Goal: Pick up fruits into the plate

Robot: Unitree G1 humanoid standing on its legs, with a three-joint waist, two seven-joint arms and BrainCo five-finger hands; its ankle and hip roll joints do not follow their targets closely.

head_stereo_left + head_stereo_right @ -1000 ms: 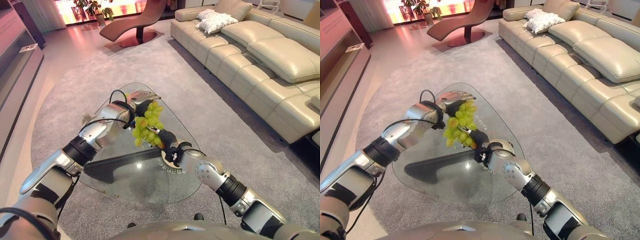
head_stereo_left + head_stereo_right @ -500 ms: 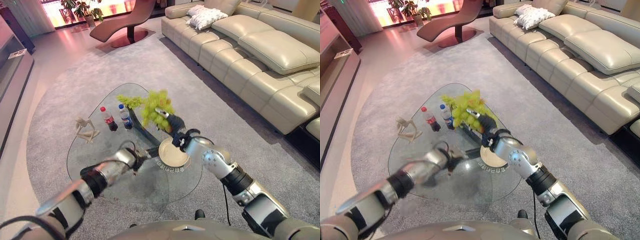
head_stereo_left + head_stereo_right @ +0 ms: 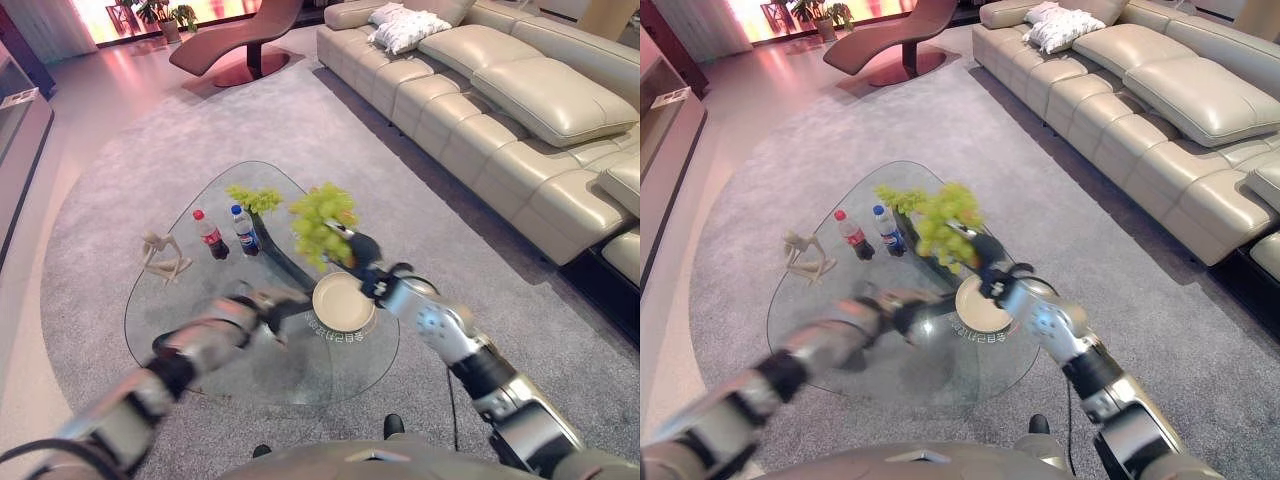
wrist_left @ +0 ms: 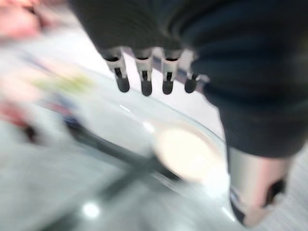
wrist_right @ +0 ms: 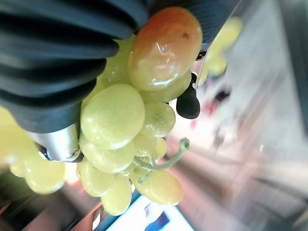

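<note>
In the left eye view, centre frame, our right hand (image 3: 362, 262) grips a bunch of green grapes (image 3: 320, 222) in the air high above the glass table (image 3: 170, 320); our left hand (image 3: 262, 306) hangs left of the plate. Its wrist view shows its fingers (image 4: 144, 79) relaxed, empty. The right wrist view shows the grapes clasped. We judge this the carrying step; next we lower and release onto the plate.

Left robot hand (image 3: 262, 305) is smearing into a total blur over the table (image 3: 180, 330), so its fingers aren't readable there. Grapes (image 5: 130, 125) are covering most of the right robot hand (image 3: 360, 262), hiding its fingers. Second green bunch (image 3: 255, 199) and the two bottles (image 3: 228, 232) are looking small but clear.
</note>
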